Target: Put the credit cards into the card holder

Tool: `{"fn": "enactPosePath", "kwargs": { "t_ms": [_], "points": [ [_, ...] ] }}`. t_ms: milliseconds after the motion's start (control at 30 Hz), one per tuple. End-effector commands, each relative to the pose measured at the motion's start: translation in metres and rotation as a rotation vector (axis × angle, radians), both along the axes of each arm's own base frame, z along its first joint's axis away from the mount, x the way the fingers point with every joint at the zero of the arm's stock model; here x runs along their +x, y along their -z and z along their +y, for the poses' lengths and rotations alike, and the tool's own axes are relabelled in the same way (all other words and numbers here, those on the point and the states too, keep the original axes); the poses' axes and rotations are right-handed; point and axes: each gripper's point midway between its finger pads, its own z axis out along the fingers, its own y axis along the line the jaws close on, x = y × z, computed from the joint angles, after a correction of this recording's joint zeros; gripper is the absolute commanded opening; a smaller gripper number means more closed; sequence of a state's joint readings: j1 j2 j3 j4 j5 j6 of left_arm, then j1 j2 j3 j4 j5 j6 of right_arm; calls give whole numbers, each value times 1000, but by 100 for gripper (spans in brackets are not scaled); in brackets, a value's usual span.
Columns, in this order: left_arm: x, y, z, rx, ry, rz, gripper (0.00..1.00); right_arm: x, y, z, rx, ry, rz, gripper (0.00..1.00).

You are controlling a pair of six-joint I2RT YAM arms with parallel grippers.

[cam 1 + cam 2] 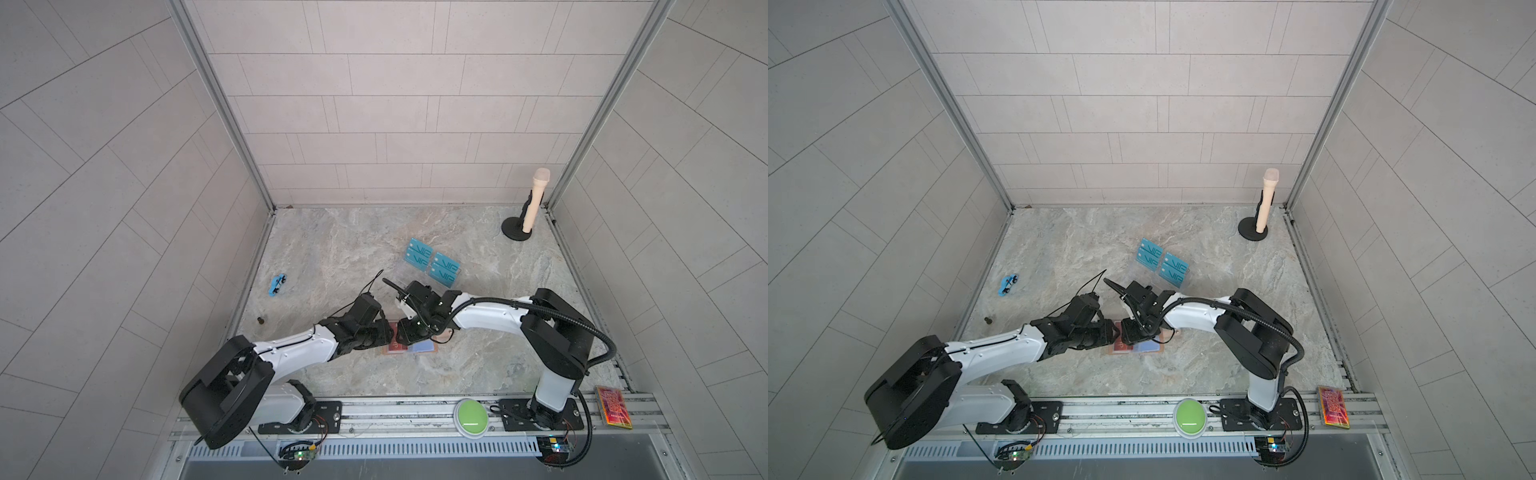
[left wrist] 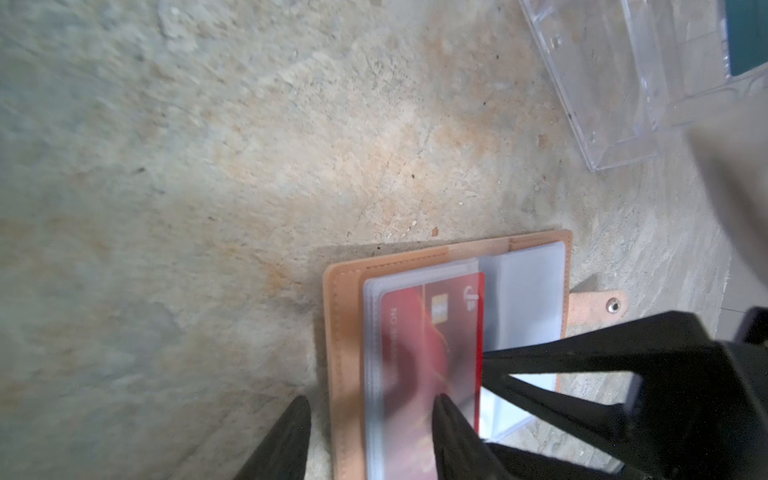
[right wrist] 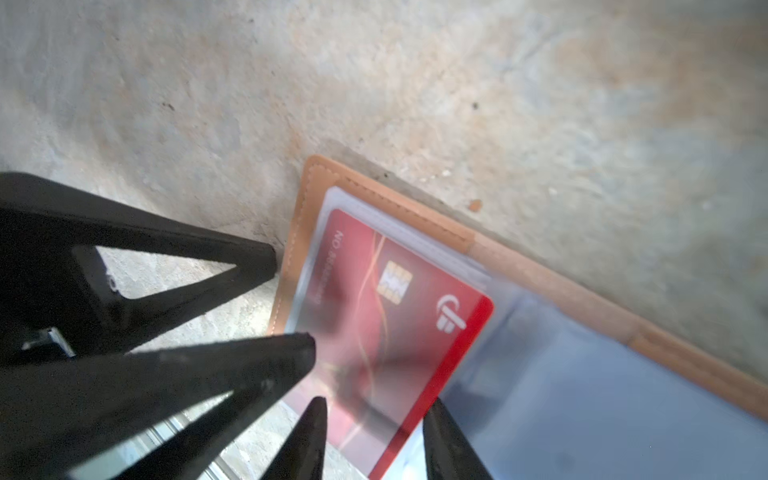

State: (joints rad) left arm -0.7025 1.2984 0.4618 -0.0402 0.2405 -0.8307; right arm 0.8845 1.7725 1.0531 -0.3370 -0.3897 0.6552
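— How do the grippers stand?
— The left gripper (image 2: 370,399) has its black, tapered fingers about half apart and grips nothing; one tip is over the stone-patterned table (image 2: 208,166), the other over the glossy red card (image 3: 386,320); the right gripper (image 3: 376,401) is partly apart around that card's end; whether it pinches it, one cannot tell.
— And the card holder?
— The card holder (image 2: 343,332), of tan stitched leather, lies open and flat at the table's front middle; the card sits in a cloudy plastic sleeve, its long axis parallel with the fold, one bare long edge facing the fold; the teal cards (image 1: 432,262) are well apart, farther back.
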Motion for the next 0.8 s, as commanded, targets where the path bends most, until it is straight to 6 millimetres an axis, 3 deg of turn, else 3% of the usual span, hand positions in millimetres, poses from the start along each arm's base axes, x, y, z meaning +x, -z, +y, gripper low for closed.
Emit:
{"fn": "enactPosePath", "kwargs": {
  "t_ms": [0,500,767],
  "points": [
    [2,-6,1,12,-5,-8,51,3,-12,-19,-45,5,-40,44],
    [4,-7,-5,16,19,7,49,5,5,7,31,-28,29,44],
    [8,-9,-13,-11,24,10,47,4,-8,24,127,-18,37,43]
  ]
}}
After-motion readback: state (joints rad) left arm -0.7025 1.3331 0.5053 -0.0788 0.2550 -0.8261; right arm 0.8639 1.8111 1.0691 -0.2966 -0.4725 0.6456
